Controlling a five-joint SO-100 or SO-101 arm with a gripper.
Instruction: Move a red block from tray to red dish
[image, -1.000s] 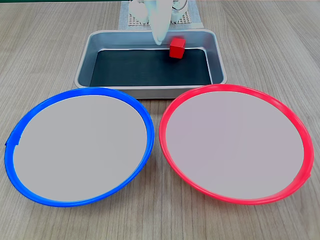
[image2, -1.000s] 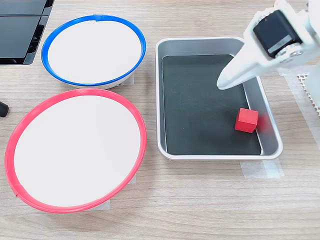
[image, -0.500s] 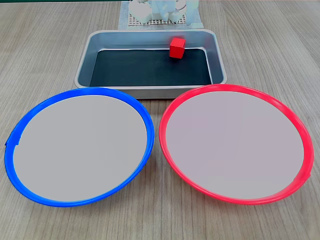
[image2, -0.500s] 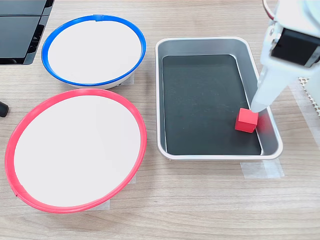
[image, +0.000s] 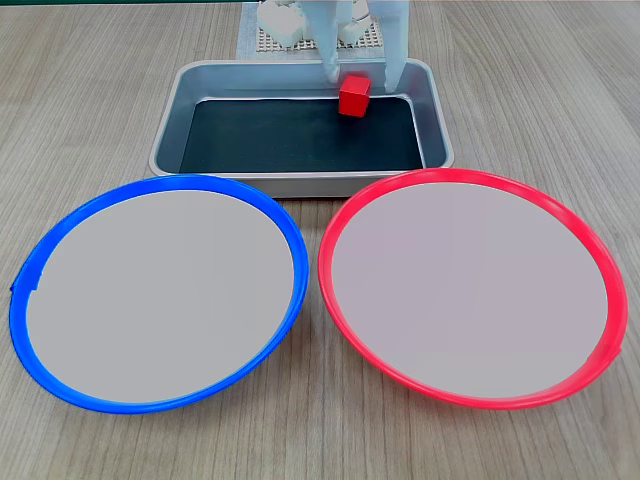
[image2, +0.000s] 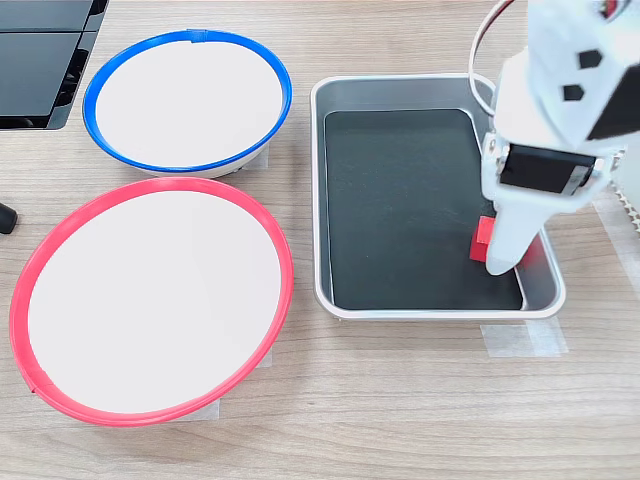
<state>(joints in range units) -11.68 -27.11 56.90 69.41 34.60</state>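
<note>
Red block (image: 354, 96) inside the tray (image: 170, 130), at the far right of its black bottom, top centre of the first exterior view; in the second exterior view, lower right of the tray (image2: 420, 88), only a sliver of the block (image2: 481, 238) visible beside the white arm.

Claw (image: 362, 72) spread, lowered over the block: in the first exterior view one white finger (image: 329, 55) just left of the block, the other (image: 393, 50) to its right, the block between them. Contact with the block not discernible. In the second exterior view, claw (image2: 505, 255) seen from above, one finger covering most of the block.

Red dish (image: 330, 290) empty, lower right of the first exterior view, on the wooden tabletop (image: 540, 100) near the tray; lower left in the second exterior view (image2: 285, 290). Blue dish (image: 290, 300) just beside it, lower left of the first exterior view; upper left in the second exterior view (image2: 285, 95).
</note>
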